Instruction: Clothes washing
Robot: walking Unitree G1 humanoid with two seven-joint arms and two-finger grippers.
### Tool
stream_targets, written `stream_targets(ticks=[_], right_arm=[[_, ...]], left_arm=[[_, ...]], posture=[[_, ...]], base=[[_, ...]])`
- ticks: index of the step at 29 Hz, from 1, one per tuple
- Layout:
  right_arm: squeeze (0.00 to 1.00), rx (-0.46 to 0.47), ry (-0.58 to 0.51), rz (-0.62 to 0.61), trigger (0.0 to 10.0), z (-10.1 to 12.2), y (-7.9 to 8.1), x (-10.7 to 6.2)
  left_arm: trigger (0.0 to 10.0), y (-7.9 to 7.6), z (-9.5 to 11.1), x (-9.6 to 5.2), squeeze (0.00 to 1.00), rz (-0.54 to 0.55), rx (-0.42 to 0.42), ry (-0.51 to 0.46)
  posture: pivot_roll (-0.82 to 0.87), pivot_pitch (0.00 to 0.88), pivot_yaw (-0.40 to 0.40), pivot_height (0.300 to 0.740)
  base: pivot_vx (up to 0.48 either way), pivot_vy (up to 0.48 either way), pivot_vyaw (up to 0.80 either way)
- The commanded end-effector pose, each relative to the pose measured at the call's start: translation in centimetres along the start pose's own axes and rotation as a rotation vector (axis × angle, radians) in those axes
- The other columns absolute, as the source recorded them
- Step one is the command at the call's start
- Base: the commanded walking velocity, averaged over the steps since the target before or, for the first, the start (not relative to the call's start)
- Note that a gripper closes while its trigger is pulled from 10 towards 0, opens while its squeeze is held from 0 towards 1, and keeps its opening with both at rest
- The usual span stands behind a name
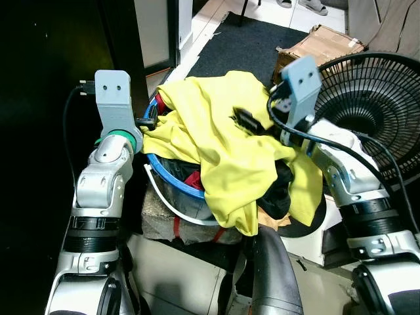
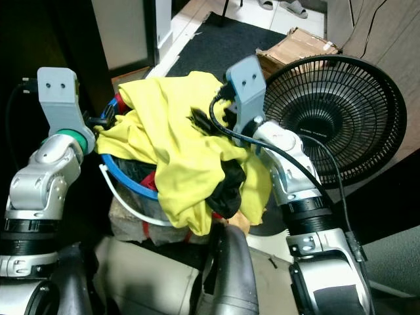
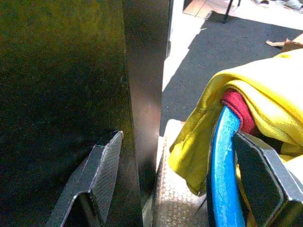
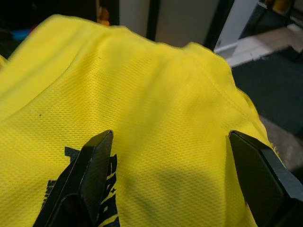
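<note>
Yellow shirt (image 4: 156, 118) lies under spread right end effector (image 4: 173, 179).

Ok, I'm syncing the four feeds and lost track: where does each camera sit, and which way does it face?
Left eye view: on the head, facing down at the yellow shirt heaped over the blue basket; both silver arms show.
Right eye view: same head and scene; black fan beside the right arm.
Left wrist view: along the open left gripper, straddling the basket's blue rim.
Right wrist view: along the open right gripper, just over the shirt.
Shared: all four show the yellow shirt.
</note>
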State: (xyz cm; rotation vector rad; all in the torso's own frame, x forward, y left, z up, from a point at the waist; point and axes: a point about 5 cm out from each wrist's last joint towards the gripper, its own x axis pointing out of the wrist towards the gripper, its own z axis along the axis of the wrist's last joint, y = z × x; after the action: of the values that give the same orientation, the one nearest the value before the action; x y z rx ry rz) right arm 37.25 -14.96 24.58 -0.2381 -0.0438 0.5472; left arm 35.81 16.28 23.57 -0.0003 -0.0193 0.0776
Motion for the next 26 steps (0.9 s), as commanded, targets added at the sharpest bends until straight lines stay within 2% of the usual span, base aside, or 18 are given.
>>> stream_targets(ticks=[1,8,9,26], right_arm=[[0.00,-0.007,0.065,0.001,10.0,-1.3,-0.2,-0.1],[0.00,-0.044,0.076,-0.034,10.0,-1.6,-0.7,0.2],[0.00,-0.035,0.066,-0.047,0.2,-1.5,-0.8,0.3],[0.00,0.043,-0.090,-0.213,0.0,-0.2,-2.4,0.0]], left_arm=[[10.0,0.0,-0.7,-0.2,0.00,0.000,-0.001,0.026],[10.0,-0.1,-0.7,-0.2,0.00,0.000,-0.003,0.025],[10.0,0.0,-0.7,-0.2,0.00,0.003,-0.003,0.026],[10.0,0.2,-0.7,-0.2,0.00,0.009,-0.001,0.030]], posture=[[0.01,0.163,-0.034,0.385],[0.02,0.166,-0.035,0.385],[0.02,0.168,-0.035,0.385],[0.02,0.176,-0.031,0.385]], base=[[0.000,0.000,0.00],[0.000,0.000,0.00],[0.000,0.000,0.00],[0.000,0.000,0.00]])
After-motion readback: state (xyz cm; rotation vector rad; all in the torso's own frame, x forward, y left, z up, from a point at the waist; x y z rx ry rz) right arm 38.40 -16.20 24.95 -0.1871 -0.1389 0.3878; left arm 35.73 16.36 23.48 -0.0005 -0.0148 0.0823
